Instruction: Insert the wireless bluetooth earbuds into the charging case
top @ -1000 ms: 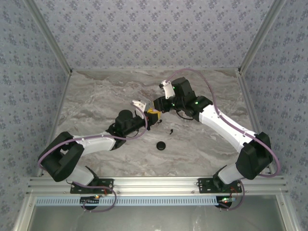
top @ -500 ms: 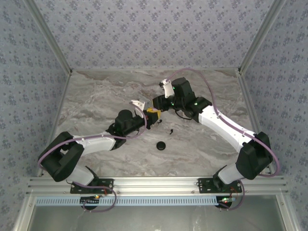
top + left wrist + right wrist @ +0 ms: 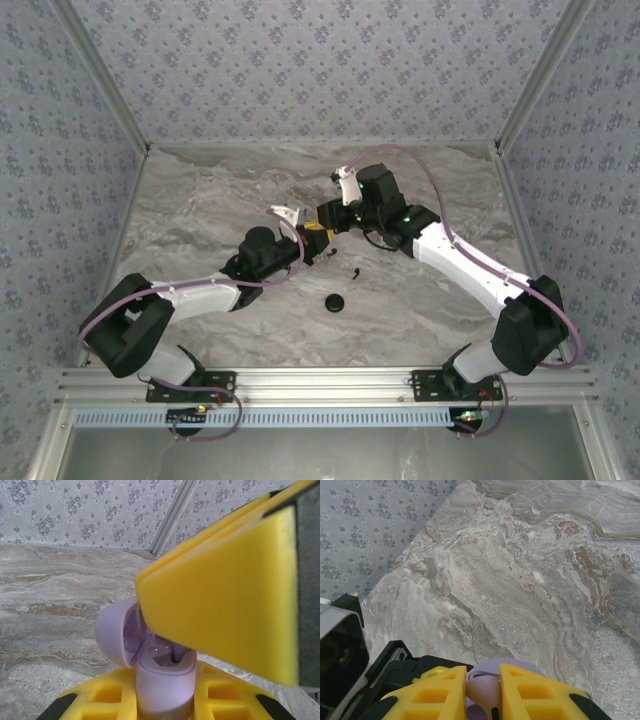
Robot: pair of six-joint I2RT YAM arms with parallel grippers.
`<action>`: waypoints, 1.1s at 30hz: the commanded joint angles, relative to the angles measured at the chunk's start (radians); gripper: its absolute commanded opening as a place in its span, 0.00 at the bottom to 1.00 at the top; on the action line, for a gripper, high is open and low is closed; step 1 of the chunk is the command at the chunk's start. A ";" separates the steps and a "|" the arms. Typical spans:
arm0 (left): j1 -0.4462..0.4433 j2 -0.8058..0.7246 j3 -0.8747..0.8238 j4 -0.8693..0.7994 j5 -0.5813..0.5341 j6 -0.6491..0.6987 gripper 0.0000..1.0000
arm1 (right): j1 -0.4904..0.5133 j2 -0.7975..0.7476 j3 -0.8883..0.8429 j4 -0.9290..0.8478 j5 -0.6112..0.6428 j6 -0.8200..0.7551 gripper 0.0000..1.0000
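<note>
Lavender charging case [image 3: 165,680], lid open, is sitting clamped in the nearly closed left fingers [image 3: 102,696] mid-surface [image 3: 200,210]. Right fingers [image 3: 530,690], barely apart, are pinching a lavender earbud [image 3: 482,687] just over it. A black earbud [image 3: 355,272] is lying just nearer.

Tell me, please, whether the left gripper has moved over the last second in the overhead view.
Yes, slightly: the left gripper has crept farther from the unmoved black disc, toward the far side and a little leftward.
</note>
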 commanded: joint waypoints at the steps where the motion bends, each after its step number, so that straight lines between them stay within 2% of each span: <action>1: -0.007 -0.022 0.034 0.037 -0.019 -0.008 0.21 | 0.008 -0.031 -0.010 0.001 0.006 0.012 0.21; 17: -0.008 -0.042 0.029 0.016 -0.013 0.020 0.20 | 0.009 -0.050 -0.010 -0.044 -0.002 -0.018 0.26; 24: -0.007 -0.042 0.029 0.013 0.006 0.036 0.20 | 0.009 -0.052 -0.007 -0.062 -0.001 -0.027 0.30; 33: -0.006 -0.063 0.033 -0.072 0.022 0.089 0.20 | 0.001 -0.108 0.006 -0.118 0.051 -0.057 0.35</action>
